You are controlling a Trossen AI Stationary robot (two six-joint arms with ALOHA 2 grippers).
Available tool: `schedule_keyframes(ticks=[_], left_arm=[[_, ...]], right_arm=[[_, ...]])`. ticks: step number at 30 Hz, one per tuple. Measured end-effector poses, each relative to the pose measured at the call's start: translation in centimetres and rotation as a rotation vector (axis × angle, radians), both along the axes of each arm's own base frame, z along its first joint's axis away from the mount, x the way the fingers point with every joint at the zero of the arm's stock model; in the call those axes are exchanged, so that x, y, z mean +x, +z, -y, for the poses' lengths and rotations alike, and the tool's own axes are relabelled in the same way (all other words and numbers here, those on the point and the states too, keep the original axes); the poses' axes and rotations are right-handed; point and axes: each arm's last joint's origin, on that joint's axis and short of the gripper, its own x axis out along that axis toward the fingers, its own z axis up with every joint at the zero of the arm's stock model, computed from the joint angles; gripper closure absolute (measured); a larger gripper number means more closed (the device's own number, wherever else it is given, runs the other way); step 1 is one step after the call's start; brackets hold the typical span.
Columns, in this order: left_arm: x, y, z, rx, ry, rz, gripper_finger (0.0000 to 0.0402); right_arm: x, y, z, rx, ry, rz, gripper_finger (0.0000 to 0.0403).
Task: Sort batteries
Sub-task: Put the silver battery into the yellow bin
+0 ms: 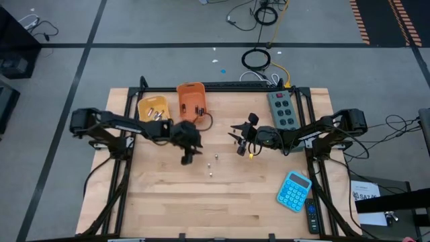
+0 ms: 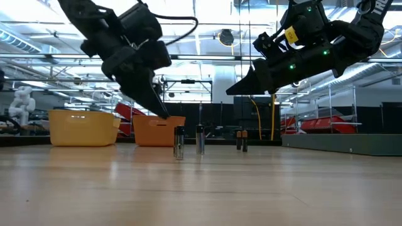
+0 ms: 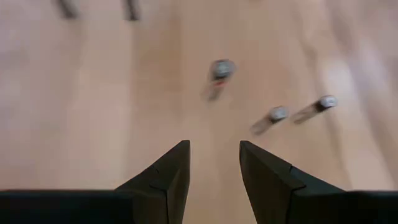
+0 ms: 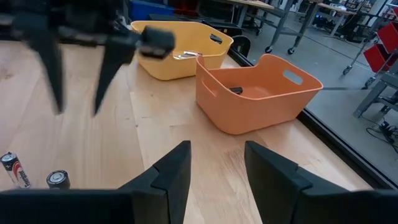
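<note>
While our left hand (image 1: 187, 158) hangs released above the pale wooden desk (image 1: 168, 202), small silvery-grey cylinder batteries (image 1: 213, 165) stand just beside it. Our right hand (image 1: 238, 138), also released, hovers near the orange plastic bin (image 1: 191, 101)

Overhead camera looks straight down on the whole wooden surface (image 1: 222, 195); a low camera sights level across it. Both wrist cameras look closely past their fingers (image 3: 168, 177). All share the standing batteries (image 2: 179, 143).
</note>
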Motion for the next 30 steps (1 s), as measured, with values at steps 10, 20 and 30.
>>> schedule_keyframes(ticks=[10,20,30], left_arm=[[1.2,-2.4,2.0,-0.054,-0.118,-0.024,0.0254],[1.7,-2.4,1.7,0.168,-0.077,0.026,0.0254],[2.6,-3.7,1.5,0.221,-0.16,0.071,0.0254]], right_arm=[[0.0,0.0,0.0,0.0,0.0,0.0,0.0261],[0.0,-0.1,0.0,-0.019,0.003,-0.017,0.0261],[-1.1,1.5,0.1,-0.033,-0.047,-0.045,0.0261]])
